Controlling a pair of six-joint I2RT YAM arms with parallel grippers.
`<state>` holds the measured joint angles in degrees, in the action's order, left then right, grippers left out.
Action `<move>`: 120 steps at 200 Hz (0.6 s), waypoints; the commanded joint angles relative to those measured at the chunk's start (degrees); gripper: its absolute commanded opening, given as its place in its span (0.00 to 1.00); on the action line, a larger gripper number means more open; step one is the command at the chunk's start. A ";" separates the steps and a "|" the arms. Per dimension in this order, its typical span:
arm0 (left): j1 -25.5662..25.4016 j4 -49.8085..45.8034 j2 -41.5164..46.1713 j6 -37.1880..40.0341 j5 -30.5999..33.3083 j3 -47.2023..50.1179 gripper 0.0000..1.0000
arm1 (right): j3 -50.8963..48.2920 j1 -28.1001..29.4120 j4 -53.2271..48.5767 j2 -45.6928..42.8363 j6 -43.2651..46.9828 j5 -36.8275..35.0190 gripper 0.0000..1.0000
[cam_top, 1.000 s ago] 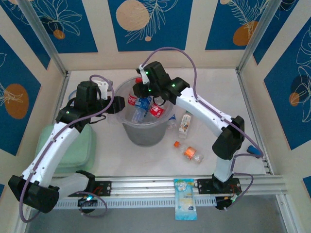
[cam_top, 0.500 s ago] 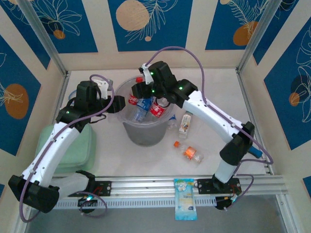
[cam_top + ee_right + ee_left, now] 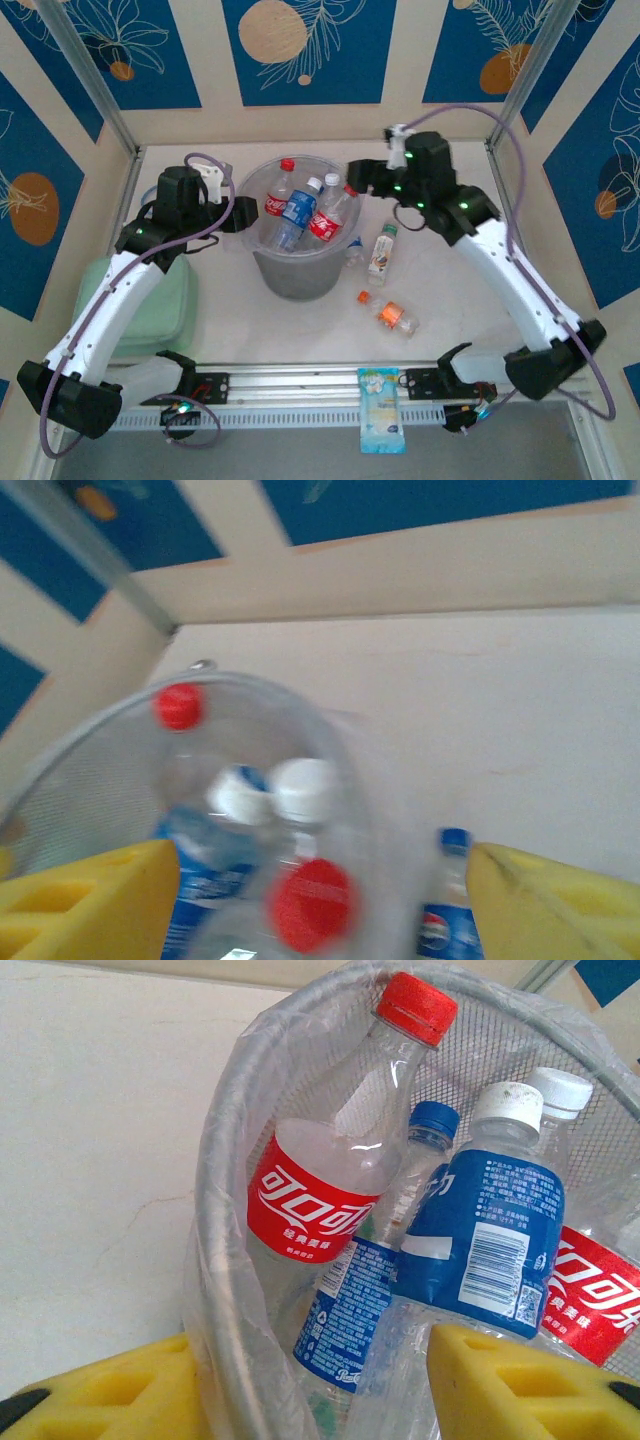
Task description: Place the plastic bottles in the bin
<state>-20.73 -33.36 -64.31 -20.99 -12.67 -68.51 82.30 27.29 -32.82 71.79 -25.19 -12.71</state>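
Observation:
The bin stands mid-table with several bottles upright inside, among them a red-label one, a blue-label one and another red-label one. On the table to its right lie a small blue-capped bottle, a green-capped bottle and an orange bottle. My left gripper is open at the bin's left rim; in the left wrist view its jaws straddle the bin wall. My right gripper is open and empty, just right of the bin's rim, in a blurred wrist view.
A pale green pad lies at the left under the left arm. A flat blue-and-white packet hangs over the front rail. An orange cap sits on the orange bottle. Bare table stretches to the right and behind the bin.
My right gripper has swung from above the bin to the right and back, off its rim. The left arm and the bottles in the bin stay put.

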 commanded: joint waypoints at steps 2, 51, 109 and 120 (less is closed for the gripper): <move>-0.01 2.45 -0.19 0.07 -2.42 -0.27 0.54 | -6.11 -5.58 -4.62 -4.44 -2.28 0.27 0.81; -0.02 4.09 -0.54 -0.59 -2.61 0.82 0.53 | -24.13 -21.21 -4.26 -7.78 -7.31 8.15 0.83; 0.01 2.80 1.36 -1.13 -1.97 2.29 0.53 | -27.57 -25.35 8.38 8.04 -9.69 17.84 0.94; 0.03 2.69 1.63 -1.28 -1.84 2.42 0.53 | -25.88 -25.46 9.11 12.05 -9.46 18.61 0.95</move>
<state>-20.73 -31.73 -64.45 -21.63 -12.99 -66.74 53.15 2.35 -29.17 78.13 -33.65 0.80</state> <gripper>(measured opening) 0.530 0.940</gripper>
